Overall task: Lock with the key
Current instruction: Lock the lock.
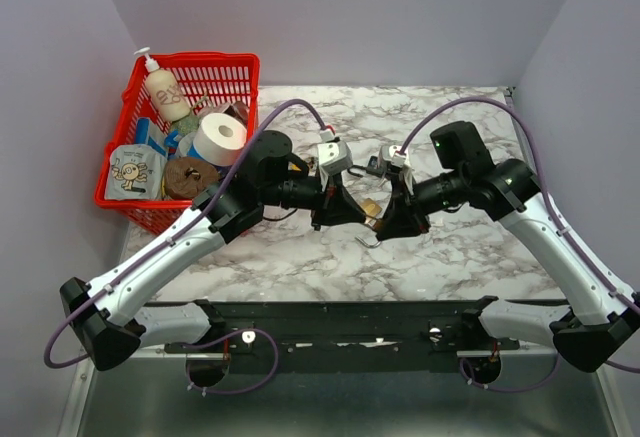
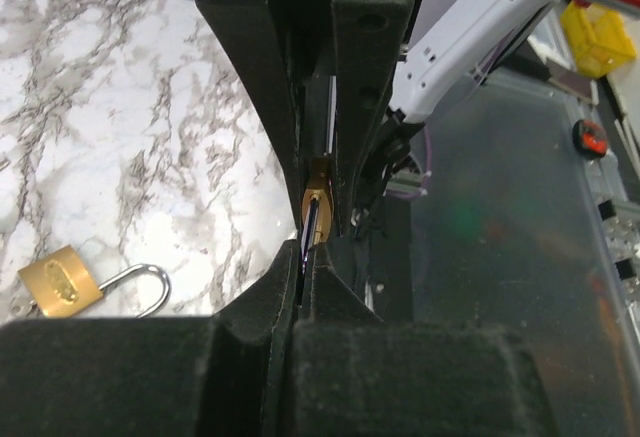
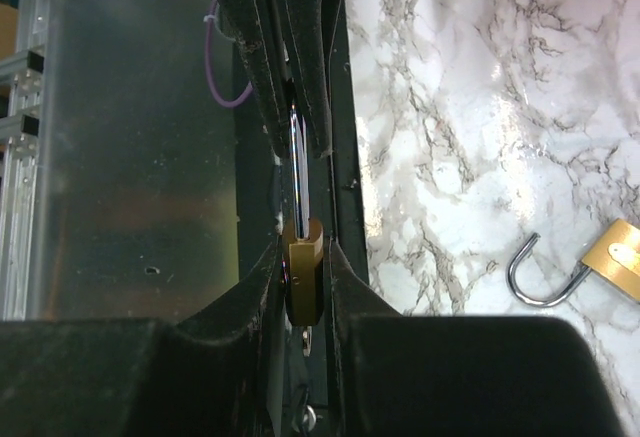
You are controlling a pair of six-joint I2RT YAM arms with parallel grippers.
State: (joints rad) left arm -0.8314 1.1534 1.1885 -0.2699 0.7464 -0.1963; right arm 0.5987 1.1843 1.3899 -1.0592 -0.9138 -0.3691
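Two arms met at mid-table

The left gripper (image 1: 348, 209) and right gripper (image 1: 392, 219) pinched a small brass piece (image 1: 372, 206) between them above the marble table (image 1: 480, 257); a red basket (image 1: 200, 57) sat far left.

Marble table (image 1: 450, 247) — red basket (image 1: 200, 58), padlock (image 2: 60, 285)

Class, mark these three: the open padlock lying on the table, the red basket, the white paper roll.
open padlock (image 2: 60, 282), left wrist view, on its brass body.
red basket (image 1: 210, 58), top external view, on its far rim.
white paper roll (image 1: 208, 147), top external view, on its wound paper.
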